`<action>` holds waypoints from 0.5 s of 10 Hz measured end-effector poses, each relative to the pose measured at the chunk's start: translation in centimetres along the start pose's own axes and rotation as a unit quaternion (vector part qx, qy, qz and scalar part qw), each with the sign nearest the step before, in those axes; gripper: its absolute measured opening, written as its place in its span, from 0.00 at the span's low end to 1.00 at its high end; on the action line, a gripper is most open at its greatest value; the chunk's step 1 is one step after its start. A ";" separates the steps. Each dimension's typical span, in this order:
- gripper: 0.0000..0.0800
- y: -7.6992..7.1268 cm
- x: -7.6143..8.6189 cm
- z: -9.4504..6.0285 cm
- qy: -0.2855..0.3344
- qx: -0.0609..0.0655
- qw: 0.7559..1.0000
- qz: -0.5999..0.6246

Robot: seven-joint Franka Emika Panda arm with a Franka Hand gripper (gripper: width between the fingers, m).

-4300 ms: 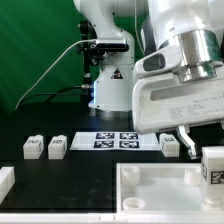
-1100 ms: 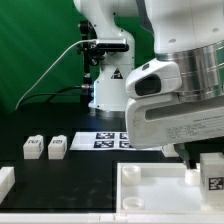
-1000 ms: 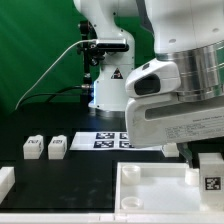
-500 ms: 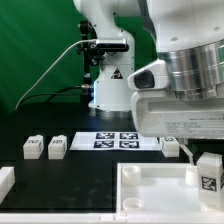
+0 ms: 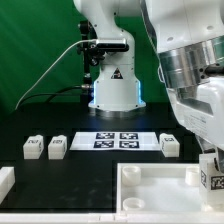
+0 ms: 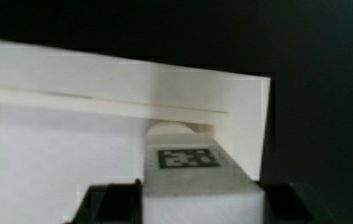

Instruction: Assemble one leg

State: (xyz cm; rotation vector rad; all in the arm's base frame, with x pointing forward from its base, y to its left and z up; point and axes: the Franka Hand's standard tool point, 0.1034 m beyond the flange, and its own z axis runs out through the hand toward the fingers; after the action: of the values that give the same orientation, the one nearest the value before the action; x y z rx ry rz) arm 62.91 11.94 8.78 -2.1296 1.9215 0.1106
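My gripper (image 6: pixel 194 205) is shut on a leg (image 6: pixel 194 178), a stubby white block with a black-and-white tag; its black fingers (image 6: pixel 109 205) press both sides. The leg stands in a round hole (image 6: pixel 178 128) near a corner of the large white panel (image 6: pixel 84 95). In the exterior view the held leg (image 5: pixel 213 179) is at the right edge, standing in the panel's corner, with the gripper (image 5: pixel 211 166) on it. Three more legs stand on the black table: two on the exterior view's left (image 5: pixel 33 147) (image 5: pixel 57 147) and one on its right (image 5: pixel 169 144).
The marker board (image 5: pixel 118 140) lies behind the panel, between the loose legs. A white block (image 5: pixel 5 181) sits at the exterior view's left edge. The robot base (image 5: pixel 112 85) and a black cable stand at the back before a green curtain.
The gripper has turned. The held leg has sunk into the panel's corner.
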 end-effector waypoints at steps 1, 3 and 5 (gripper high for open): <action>0.37 0.0 0.0 0.0 0.000 0.000 1.000 -0.002; 0.64 0.0 0.0 0.1 0.000 -0.001 0.999 -0.036; 0.78 0.5 0.4 0.4 -0.014 -0.041 0.990 -0.134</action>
State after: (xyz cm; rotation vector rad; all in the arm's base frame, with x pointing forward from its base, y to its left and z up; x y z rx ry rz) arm 62.48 11.64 8.29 -2.4042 1.6227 0.1661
